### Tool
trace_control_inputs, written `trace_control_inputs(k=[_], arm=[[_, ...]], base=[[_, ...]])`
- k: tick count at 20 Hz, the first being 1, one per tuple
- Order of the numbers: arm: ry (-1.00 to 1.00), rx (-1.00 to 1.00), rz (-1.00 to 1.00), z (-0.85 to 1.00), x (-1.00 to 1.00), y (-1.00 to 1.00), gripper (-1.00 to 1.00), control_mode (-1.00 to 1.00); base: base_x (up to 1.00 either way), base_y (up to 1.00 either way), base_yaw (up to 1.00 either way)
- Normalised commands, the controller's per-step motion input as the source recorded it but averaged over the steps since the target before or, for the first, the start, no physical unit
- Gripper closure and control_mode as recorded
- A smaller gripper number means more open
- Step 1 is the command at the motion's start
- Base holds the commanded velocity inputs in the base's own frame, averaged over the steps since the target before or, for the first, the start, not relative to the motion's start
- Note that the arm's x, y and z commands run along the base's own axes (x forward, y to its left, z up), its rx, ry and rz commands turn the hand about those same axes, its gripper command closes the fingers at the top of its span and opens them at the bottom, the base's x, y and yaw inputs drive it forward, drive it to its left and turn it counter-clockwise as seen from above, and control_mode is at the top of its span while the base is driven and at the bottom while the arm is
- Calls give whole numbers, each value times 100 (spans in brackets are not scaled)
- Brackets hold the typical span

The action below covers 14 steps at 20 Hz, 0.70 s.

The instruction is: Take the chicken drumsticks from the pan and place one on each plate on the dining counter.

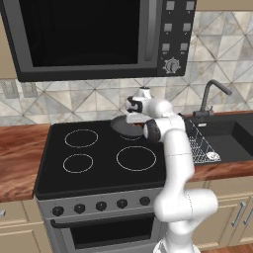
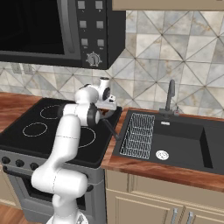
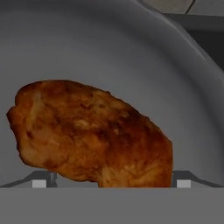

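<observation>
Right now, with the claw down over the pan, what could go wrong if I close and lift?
1. The browned orange chicken drumstick spans almost the whole gap between the open claw's fingertips, so a finger could land on the meat instead of beside it.
2. The round dark grey frying pan sits loose on the black stovetop; a low fingertip might shove it.

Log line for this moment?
phase: reaching | gripper: open, straddling chicken drumstick | drumstick: in pan, not lifted
</observation>
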Motion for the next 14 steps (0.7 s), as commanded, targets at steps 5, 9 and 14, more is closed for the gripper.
trace_control_inputs(k=[5,9,14], arm=[[8,0,0,-6,0,0,-100,-100],[9,0,0,-4,0,3,-100,-100],[11,0,0,-4,-3,8,100,-100]], base=[[0,0,0],[0,0,0],[0,0,0]])
